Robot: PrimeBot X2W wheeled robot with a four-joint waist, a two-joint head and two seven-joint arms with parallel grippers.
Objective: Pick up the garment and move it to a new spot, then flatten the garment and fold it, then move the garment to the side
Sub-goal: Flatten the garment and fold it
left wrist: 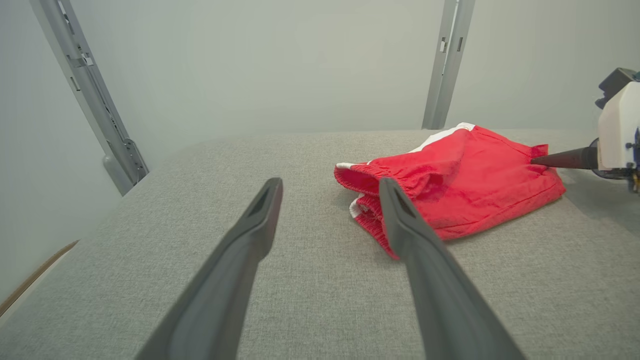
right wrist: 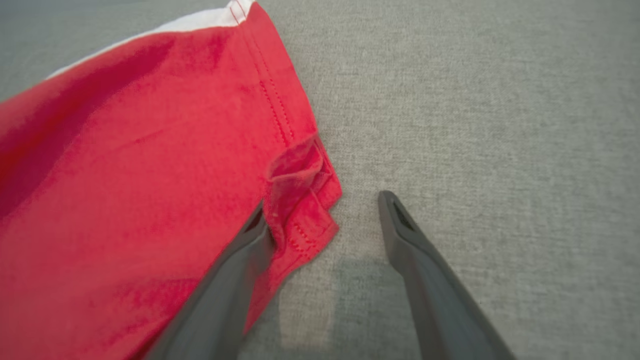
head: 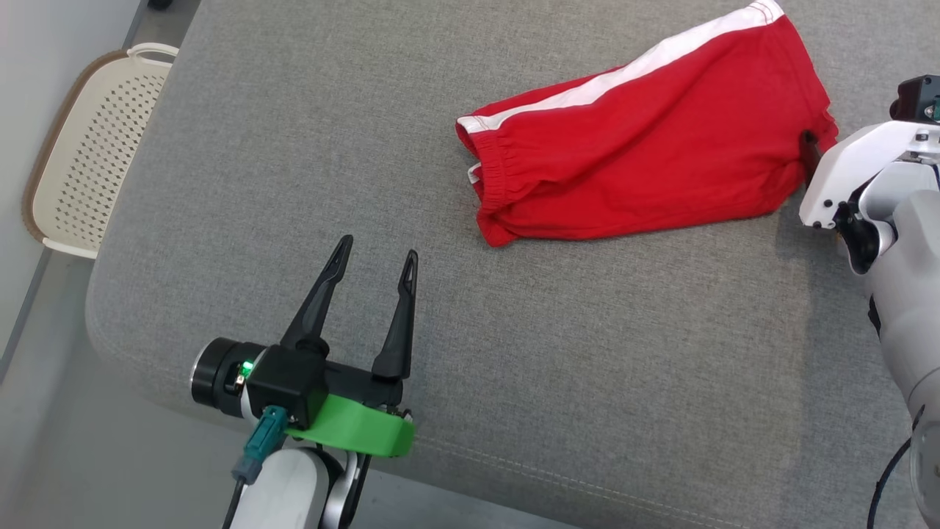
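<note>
Garment runs lengthwise away from the right pincer, whose wide jaws straddle its near hem corner; the left pincer, equally wide, stands well apart.

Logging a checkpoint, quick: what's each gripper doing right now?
Left gripper: open, empty, over the grey cushion.
Right gripper: open, one finger against the hem of the red shorts, nothing clamped.
</note>
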